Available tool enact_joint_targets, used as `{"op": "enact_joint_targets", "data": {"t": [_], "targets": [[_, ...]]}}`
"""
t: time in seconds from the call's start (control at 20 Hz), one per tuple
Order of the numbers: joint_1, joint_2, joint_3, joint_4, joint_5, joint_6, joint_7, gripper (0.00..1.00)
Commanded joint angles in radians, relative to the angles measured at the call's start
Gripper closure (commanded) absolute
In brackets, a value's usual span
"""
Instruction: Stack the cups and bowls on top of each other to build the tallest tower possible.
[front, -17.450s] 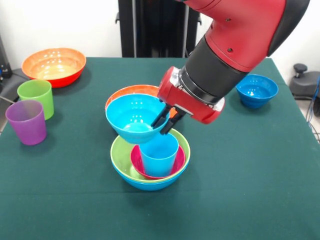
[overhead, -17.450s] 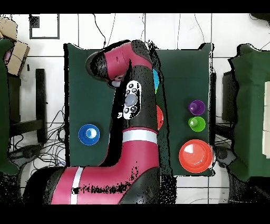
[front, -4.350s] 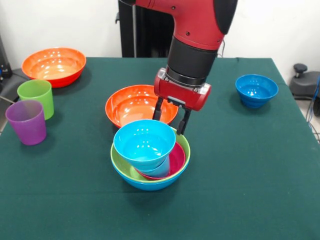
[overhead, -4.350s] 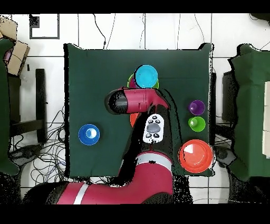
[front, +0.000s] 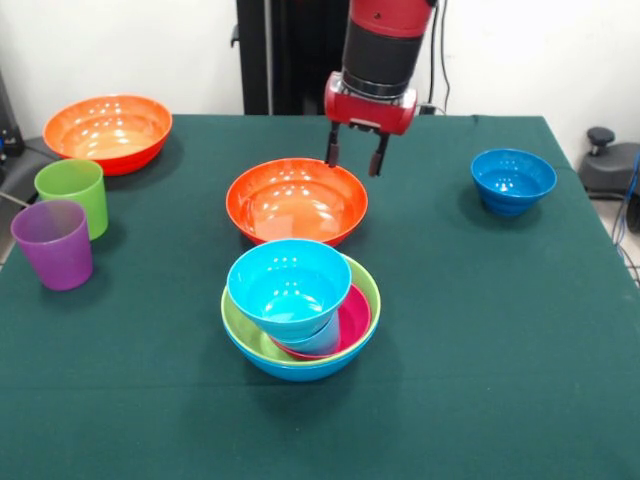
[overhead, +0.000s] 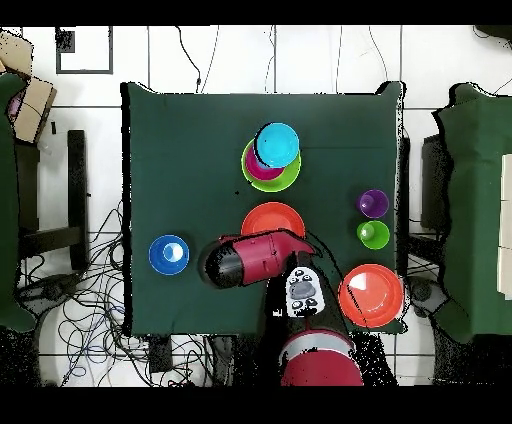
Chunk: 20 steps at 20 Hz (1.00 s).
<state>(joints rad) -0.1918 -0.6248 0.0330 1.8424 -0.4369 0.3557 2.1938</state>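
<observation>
A green cloth-covered surface fills the front view. Just below the middle of the frame stands the tower: a large blue bowl at the bottom, a lime green bowl nested in it, a magenta bowl inside that, then a light blue cup mostly hidden under a cyan bowl that sits tilted on top.

Directly above the tower in the frame, an orange bowl rests alone on the surface. The end effector hangs over this bowl's far rim at top centre, its two fingers spread apart and holding nothing.

A second orange bowl sits at upper left. Below it, at the left edge, stand a lime green cup and a purple cup, side by side. A small dark blue bowl sits at upper right.

The tower looks about half built: five pieces are stacked, and five are loose. The nearby orange bowl seems the likely next piece.
</observation>
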Motion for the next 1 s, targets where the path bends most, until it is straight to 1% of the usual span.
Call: {"op": "enact_joint_targets", "data": {"t": [0.05, 0.25, 0.55, 0.65, 0.75, 0.85, 1.0], "targets": [[-0.027, 0.008, 0.134, -0.032, 0.036, 0.128, -0.054, 0.0], [-0.013, 0.032, 0.121, -0.028, 0.018, 0.09, -0.025, 0.0], [-0.018, 0.084, 0.113, -0.027, -0.02, 0.019, -0.013, 0.0], [-0.002, 0.117, 0.092, -0.043, -0.036, -0.02, 0.008, 0.0], [0.027, 0.173, 0.06, -0.084, -0.052, -0.071, 0.041, 0.0], [0.051, 0.207, 0.035, -0.11, -0.056, -0.102, 0.063, 0.0], [0.053, 0.24, 0.025, -0.127, -0.059, -0.142, 0.057, 0.0]]}}
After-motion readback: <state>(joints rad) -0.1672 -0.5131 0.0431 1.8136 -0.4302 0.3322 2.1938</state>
